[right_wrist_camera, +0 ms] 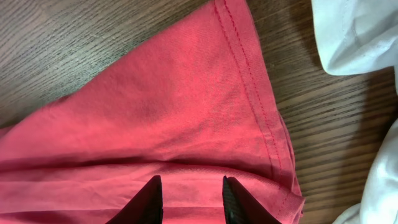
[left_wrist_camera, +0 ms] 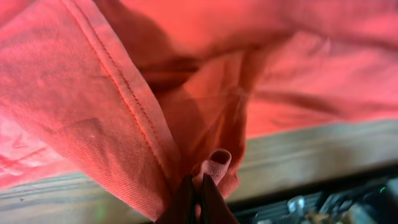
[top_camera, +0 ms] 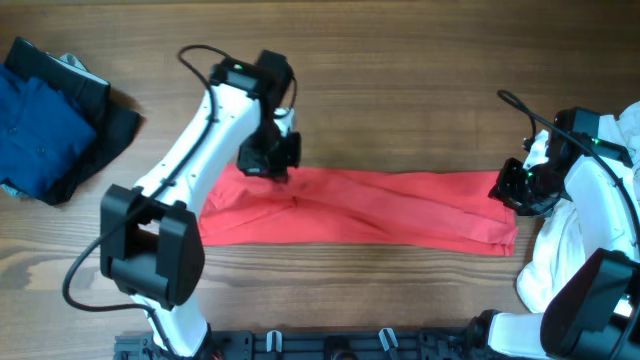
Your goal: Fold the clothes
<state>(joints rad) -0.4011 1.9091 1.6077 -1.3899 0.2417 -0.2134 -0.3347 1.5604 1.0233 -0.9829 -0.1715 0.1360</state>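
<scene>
My left jaws are pressed together on a pinch of the red T-shirt point(top_camera: 380, 205), taken at its far long edge near the left end. The cloth rises in a bunch from the desk point(top_camera: 400, 60) into them. My right jaws stand apart over the shirt's other end. Its stitched hem point(right_wrist_camera: 249, 81) runs ahead of them, the cloth lies flat beneath, and nothing is visibly pinched.

The shirt lies as a long narrow strip, its long axis running straight from one pair of jaws to the other, so each arm is nearest its own end. I judge the next fold turns on carrying one end along that axis toward the other. A white cloth point(right_wrist_camera: 354, 31) lies just beyond my right jaws, and I should not catch it.
</scene>
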